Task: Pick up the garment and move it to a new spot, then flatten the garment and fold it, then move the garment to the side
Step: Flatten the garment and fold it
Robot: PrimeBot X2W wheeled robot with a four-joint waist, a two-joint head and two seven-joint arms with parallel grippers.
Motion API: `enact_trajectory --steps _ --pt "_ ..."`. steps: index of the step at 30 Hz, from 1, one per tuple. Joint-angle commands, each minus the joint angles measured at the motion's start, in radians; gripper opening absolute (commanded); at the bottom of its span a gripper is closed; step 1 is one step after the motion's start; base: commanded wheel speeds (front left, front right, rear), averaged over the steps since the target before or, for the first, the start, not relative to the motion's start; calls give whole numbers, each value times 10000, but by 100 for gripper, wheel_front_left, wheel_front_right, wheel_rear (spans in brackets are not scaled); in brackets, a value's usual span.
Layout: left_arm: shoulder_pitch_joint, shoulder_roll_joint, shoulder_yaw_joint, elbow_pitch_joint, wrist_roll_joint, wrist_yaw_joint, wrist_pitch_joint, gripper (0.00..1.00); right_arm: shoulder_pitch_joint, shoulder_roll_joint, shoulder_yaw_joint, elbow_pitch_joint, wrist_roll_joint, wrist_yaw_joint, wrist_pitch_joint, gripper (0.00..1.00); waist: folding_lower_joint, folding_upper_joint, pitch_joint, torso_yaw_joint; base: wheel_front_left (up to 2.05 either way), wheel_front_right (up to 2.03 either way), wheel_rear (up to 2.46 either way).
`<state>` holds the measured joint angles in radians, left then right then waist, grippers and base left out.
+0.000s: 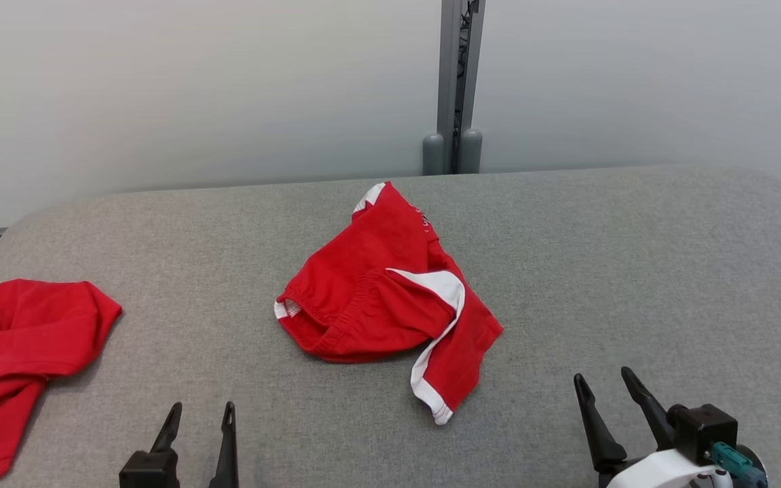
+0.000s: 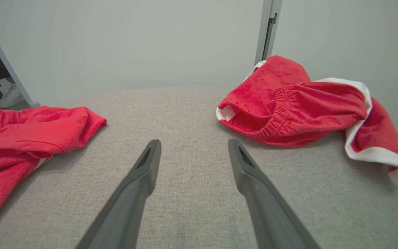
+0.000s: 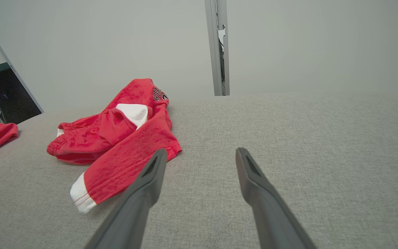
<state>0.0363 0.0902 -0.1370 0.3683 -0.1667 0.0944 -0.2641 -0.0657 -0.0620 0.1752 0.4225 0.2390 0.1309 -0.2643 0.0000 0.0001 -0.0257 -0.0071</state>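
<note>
The garment [image 1: 384, 298] is a pair of red shorts with white trim, lying crumpled in the middle of the grey table [image 1: 634, 271]. The left wrist view has the garment [image 2: 299, 103] at the upper right, and the right wrist view has the garment [image 3: 123, 138] at the left. My left gripper [image 1: 202, 412] stands open near the table's front edge, left of the shorts and apart from them. My right gripper [image 1: 604, 383] is open at the lower right, also clear of the cloth. Nothing sits between the left gripper [image 2: 193, 145] fingers or the right gripper [image 3: 200, 154] fingers.
A second red garment [image 1: 11, 352] lies bunched at the table's left edge, also seen as a red garment [image 2: 29, 138] in the left wrist view. A pale wall with a grey post [image 1: 457, 81] stands behind the table. A shoe [image 2: 10, 98] shows on the floor beyond the left edge.
</note>
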Motion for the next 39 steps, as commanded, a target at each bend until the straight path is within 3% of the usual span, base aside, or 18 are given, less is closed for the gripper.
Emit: enact_trajectory --steps 1,12,19,31,39 --pt "161 8 164 -71 115 -79 -6 100 115 -38 9 -13 -8 -3 -1 100 0 -1 -88 22 0 0 0" --pt "541 -275 760 -122 414 -444 -6 100 270 -91 277 -18 32 -3 -1 100 0 -1 -163 102 0 0 0" --pt "322 -367 572 -55 481 -576 -6 100 -200 -93 1446 46 265 -3 -1 100 0 -1 223 526 0 0 0" --pt "-49 -378 27 59 241 -462 -6 100 -1057 -30 2788 1370 951 -3 -1 100 0 -1 972 1700 0 0 0" --pt "-365 -381 -226 -43 30 -326 -6 100 -1660 -137 2722 2039 168 -3 -1 100 0 -1 1474 2102 0 0 0"
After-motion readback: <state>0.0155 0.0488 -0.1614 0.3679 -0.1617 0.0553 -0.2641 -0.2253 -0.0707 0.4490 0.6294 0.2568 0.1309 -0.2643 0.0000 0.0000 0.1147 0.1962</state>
